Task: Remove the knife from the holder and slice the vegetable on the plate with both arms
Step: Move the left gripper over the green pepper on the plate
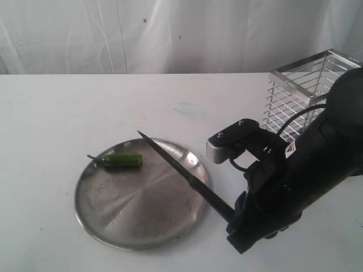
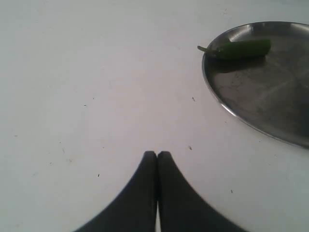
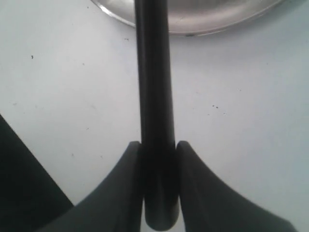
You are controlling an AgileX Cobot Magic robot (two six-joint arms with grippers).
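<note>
**One knife, one chili, one plate, and the knife is out over the plate**

Quick count first: one plate (image 1: 108, 224), one chili (image 1: 121, 160), one knife (image 1: 180, 171), one wire holder (image 1: 303, 96), two tools. All of it is on a plain white table (image 1: 45, 113).

The knife is all black, with a slim blade tapering to a sharp point and a rounded black handle. The right tool (image 3: 157, 145) has the handle pinched between its two fingers, one on each side, and the butt end pokes out a bit behind the grip. From there the knife slants across the right side of the plate, its tip aimed at the plate's far rim. The tip is near the chili's blunt end but clearly apart from it. I can't tell whether the blade touches the plate or floats just above it.

The chili is small, glossy and green, lying flat on the far-left part of the plate. Its thin stem sticks out past the rim on the left.

The plate is round brushed steel, pretty scuffed, with a low raised rim.

The left tool (image 2: 157, 154) has its fingers pressed together tip to tip. It's off the plate on the chili's side, with bare table below it and the chili's stem pointing roughly its way.

The holder is shiny chrome wire, tall with a square rim. It stands well off to the right of the plate and further back, partly behind the right arm (image 1: 317, 164).
</note>
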